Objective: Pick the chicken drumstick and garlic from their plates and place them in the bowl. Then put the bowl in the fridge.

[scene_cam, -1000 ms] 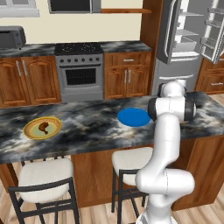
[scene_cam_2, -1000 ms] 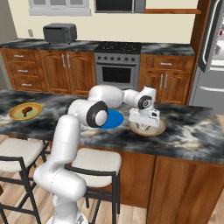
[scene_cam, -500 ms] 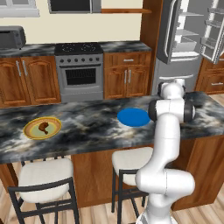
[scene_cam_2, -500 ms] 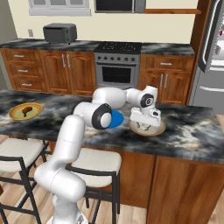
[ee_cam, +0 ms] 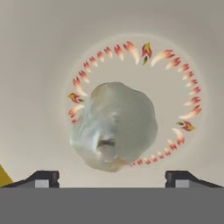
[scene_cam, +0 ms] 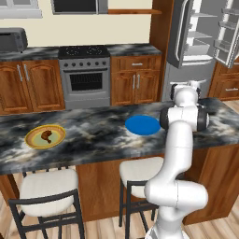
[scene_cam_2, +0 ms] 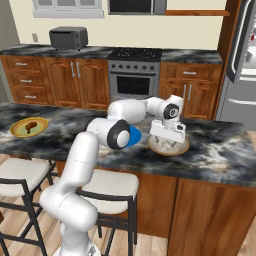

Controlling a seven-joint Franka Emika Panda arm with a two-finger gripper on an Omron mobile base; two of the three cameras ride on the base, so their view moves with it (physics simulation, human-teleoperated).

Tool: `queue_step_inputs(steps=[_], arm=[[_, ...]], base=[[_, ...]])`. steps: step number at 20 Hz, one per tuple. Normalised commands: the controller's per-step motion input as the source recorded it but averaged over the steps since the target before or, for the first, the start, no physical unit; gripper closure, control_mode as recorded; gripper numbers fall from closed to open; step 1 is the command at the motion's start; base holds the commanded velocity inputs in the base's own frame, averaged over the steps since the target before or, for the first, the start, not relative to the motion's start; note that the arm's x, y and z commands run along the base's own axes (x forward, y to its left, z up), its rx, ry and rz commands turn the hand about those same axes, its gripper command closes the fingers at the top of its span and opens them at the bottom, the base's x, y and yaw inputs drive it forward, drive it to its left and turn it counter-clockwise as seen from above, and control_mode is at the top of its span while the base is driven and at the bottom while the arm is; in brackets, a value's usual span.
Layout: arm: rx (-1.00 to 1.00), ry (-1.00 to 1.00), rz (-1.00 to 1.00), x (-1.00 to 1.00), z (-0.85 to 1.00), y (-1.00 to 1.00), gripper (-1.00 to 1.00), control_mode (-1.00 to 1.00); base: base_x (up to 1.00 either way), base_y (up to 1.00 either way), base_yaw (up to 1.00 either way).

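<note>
While the garlic (ee_cam: 114, 127) lies free in the bowl (scene_cam_2: 181, 148), my gripper (ee_cam: 112, 177) hangs spread open above it; I next cross left to the chicken drumstick (scene_cam: 46, 136) on its yellow plate (scene_cam: 32, 139) on the counter (scene_cam: 93, 135).

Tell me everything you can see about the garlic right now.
The garlic is a small off-white bulb with a lumpy, slightly glossy skin shaded grey-green, and a stubby darker nub facing the hand camera. It lies loose inside the bowl, on the pale floor and overlapping a ring of little red and orange flame marks. The gripper hangs directly above it with its fingertips spread wide on either side, not touching it. From the right base view the hand covers the garlic inside the bowl on the counter.
</note>
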Motion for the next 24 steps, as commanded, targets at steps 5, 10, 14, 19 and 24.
queue_step_inputs(steps=[5, 10, 14, 19, 24], arm=[[0.0, 0.0, 0.0, -0.28, 0.33, 0.13, -1.0, -1.0], [-0.02, 0.0, 0.0, -0.49, 0.2, 0.44, -1.0, -1.0], [0.0, 0.0, 0.0, -0.43, 0.03, 0.59, -1.0, -1.0], [0.0, 0.0, 0.0, -0.29, 0.0, 0.74, -1.0, -1.0], [0.0, -0.07, 0.01, -0.37, 0.08, 0.73, -1.0, -1.0]], base=[[0.0, 0.0, 0.0], [0.0, 0.0, 0.0], [0.0, 0.0, 0.0], [0.0, 0.0, 0.0], [0.0, 0.0, 0.0]])
